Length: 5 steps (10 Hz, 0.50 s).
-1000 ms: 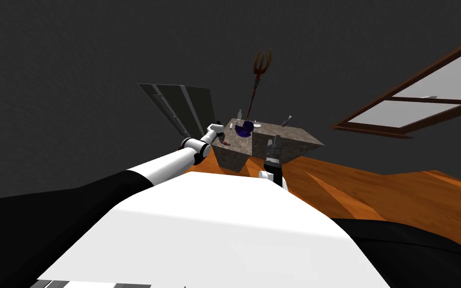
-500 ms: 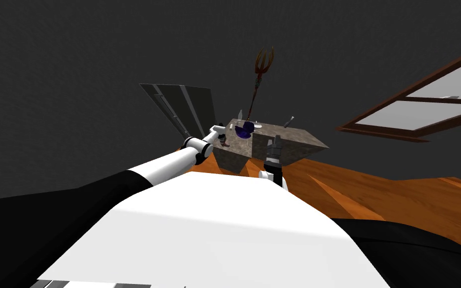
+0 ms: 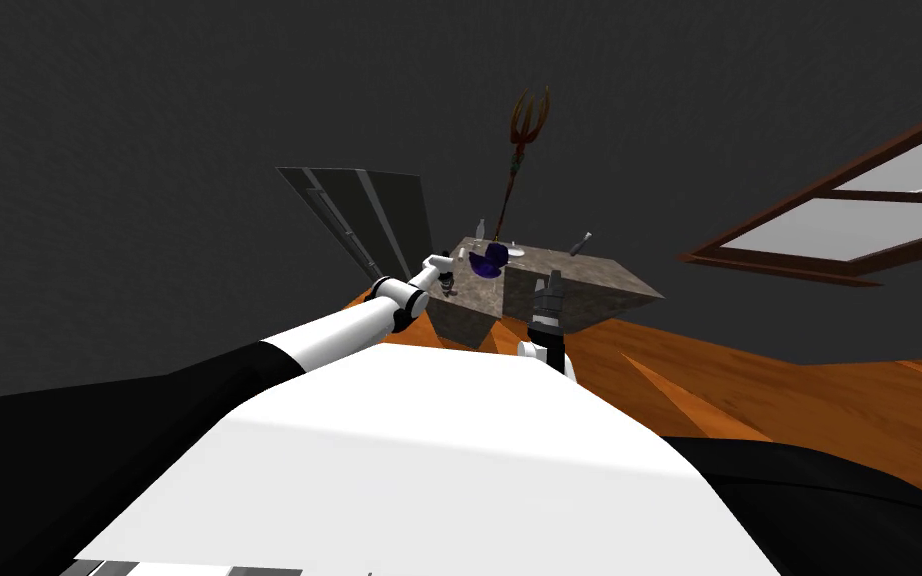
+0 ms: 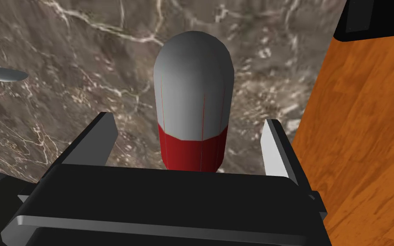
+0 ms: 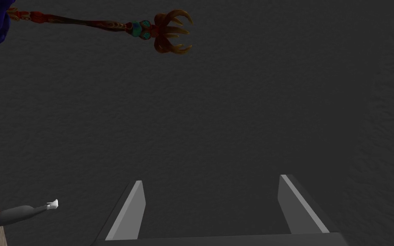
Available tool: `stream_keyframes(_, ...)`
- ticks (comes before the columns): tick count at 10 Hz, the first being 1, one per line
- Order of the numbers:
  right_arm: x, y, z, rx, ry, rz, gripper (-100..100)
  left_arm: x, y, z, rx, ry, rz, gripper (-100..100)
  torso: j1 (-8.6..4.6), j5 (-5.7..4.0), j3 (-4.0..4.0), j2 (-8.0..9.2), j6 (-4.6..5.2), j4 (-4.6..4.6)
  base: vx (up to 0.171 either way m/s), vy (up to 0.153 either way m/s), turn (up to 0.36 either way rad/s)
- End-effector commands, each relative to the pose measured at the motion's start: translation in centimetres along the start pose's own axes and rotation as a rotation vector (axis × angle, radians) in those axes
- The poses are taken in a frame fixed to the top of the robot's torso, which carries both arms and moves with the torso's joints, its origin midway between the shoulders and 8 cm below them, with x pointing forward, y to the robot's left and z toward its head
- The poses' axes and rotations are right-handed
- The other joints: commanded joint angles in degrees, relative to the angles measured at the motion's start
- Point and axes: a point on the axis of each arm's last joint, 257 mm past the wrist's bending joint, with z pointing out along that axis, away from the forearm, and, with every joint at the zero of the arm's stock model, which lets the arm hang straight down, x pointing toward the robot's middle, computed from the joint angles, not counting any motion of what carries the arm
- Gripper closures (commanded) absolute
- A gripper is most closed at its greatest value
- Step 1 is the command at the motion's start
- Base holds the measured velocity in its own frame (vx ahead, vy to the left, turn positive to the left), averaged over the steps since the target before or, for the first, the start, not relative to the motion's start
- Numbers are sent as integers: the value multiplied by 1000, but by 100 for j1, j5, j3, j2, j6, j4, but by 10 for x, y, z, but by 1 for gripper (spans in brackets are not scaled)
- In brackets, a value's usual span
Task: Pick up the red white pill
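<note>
**Left arm.** The left end effector [image 4: 187,118] was open. Its fingers [image 4: 93,141] stood one on each side of the red and white pill [image 4: 194,85], with a gap on both sides and no contact. The pill sat on the marbled worktop [image 4: 63,106], red end nearest the end effector's body.

**Step in hand (judged).** Closing on the pill. Both fingers should meet it evenly at mid-length, because a rounded shell pinched off-centre would likely squirt out. Then lift straight off the worktop.

**Clearances.**
- A grey sliver [image 4: 1,74] lay well apart from the pill.
- The worktop's edge ran near the pill, with orange floor [image 4: 363,149] beyond. A nudged pill could roll off.

**Right arm.** The right end effector [image 5: 211,179] was open and empty, well apart from the pill.
</note>
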Motion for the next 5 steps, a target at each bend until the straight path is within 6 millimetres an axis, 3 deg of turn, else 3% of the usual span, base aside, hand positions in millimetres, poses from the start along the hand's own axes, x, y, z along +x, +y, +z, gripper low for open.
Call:
stream_keyframes(1, 0, 0, 0, 0, 0, 0, 0, -2, 3, 7, 3, -1, -2, -100, 0, 0, 0, 0, 0, 0, 28, -13, -17)
stream_keyframes(2, 0, 0, 0, 0, 0, 0, 0, -1, 2, 5, -1, -1, -2, -100, -1, -1, -1, -3, 0, 0, 12, -5, 0)
stream_keyframes(3, 0, 0, 0, 0, 0, 0, 0, -1, 2, 6, 2, -1, -1, 100, 1, 0, 1, 1, 0, 1, 0, 0, 0)
stream_keyframes(5, 0, 0, 0, 0, 0, 0, 0, -1, 2, 6, 0, -1, -1, 100, 3, 1, 2, 3, -1, 2, 0, 0, 0)
